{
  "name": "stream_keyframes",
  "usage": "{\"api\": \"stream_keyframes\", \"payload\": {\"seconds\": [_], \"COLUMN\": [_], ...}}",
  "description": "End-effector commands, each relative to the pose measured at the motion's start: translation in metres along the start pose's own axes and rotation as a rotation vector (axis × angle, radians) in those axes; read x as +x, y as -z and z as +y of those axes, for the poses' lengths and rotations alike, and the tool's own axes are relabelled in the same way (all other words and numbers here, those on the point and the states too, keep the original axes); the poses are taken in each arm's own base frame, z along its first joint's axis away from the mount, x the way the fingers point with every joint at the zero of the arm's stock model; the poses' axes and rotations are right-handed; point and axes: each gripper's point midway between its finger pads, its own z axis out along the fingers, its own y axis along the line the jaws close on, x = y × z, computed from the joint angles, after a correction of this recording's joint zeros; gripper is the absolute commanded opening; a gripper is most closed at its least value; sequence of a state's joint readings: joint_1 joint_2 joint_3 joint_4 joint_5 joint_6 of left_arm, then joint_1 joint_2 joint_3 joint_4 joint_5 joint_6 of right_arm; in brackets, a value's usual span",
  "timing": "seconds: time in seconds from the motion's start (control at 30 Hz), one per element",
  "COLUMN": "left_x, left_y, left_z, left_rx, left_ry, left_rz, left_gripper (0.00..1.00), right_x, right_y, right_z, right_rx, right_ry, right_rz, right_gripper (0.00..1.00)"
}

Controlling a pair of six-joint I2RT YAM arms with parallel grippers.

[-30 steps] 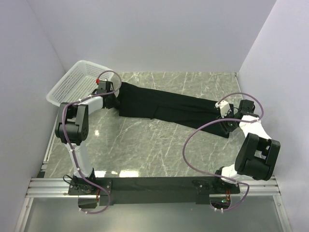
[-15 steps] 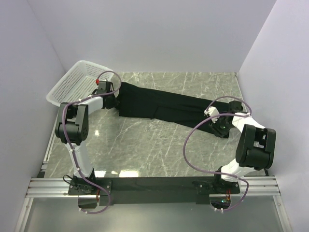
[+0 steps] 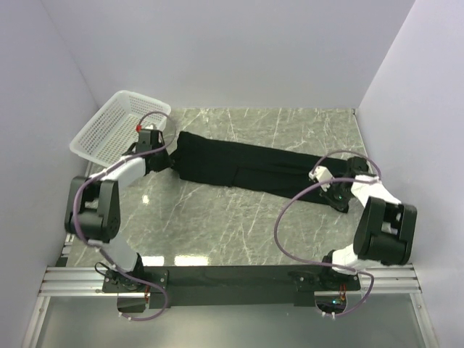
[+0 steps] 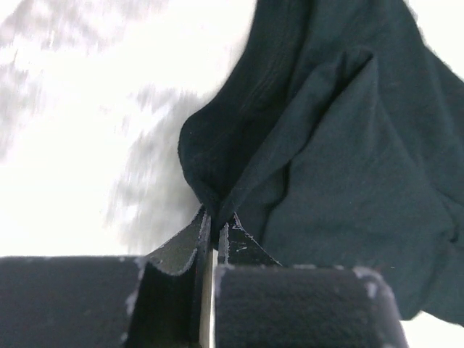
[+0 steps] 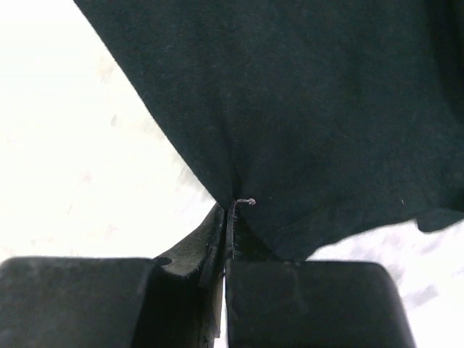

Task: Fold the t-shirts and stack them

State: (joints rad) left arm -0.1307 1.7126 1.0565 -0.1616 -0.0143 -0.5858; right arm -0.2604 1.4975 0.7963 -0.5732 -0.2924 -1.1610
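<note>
A black t-shirt [image 3: 246,168] lies stretched in a long narrow band across the marble table, from the basket side to the right. My left gripper [image 3: 172,161] is shut on the t-shirt's left end; in the left wrist view the cloth [image 4: 319,145] bunches into the closed gripper [image 4: 215,217]. At the band's right end my right gripper [image 3: 328,190] is shut on the cloth, and the right wrist view shows the t-shirt [image 5: 304,109] pinched at an edge by that gripper [image 5: 229,210].
A white mesh basket [image 3: 116,127] stands tilted at the back left, close behind the left arm. White walls close in the table at the back and both sides. Purple cables loop over both arms.
Both grippers have shut on the shirt's ends. The left arm has swung its elbow down and left, and the right wrist has shifted left onto the cloth. The shirt's left end has moved slightly to the front.
</note>
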Motion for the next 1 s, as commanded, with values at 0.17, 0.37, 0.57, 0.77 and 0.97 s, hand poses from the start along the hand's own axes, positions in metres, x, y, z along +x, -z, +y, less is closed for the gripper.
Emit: {"api": "stream_keyframes", "payload": {"seconds": [0.17,0.37,0.57,0.77,0.97], "left_x": [0.068,0.115,0.072,0.04,0.051], "left_y": [0.062,0.09,0.121,0.138,0.09], "left_z": [0.019,0.038,0.021,0.01,-0.024], "left_rx": [0.017,-0.017,0.056,0.112,0.283], "left_ry": [0.093,0.199,0.162,0.071,0.028], "left_rz": [0.15,0.239,0.074,-0.03,0.099], "left_gripper": [0.01,0.01,0.48,0.65,0.57], "right_x": [0.072,0.094,0.058,0.024,0.026], "right_y": [0.04,0.039,0.068,0.099,0.086], "right_z": [0.04,0.057,0.047,0.036,-0.004], "right_rx": [-0.048,-0.076,-0.088,-0.093,0.019], "right_ry": [0.02,-0.013,-0.077,-0.087,-0.267], "right_rz": [0.122,0.156,-0.009,-0.143,-0.145], "right_gripper": [0.0,0.0,0.5,0.56,0.54]}}
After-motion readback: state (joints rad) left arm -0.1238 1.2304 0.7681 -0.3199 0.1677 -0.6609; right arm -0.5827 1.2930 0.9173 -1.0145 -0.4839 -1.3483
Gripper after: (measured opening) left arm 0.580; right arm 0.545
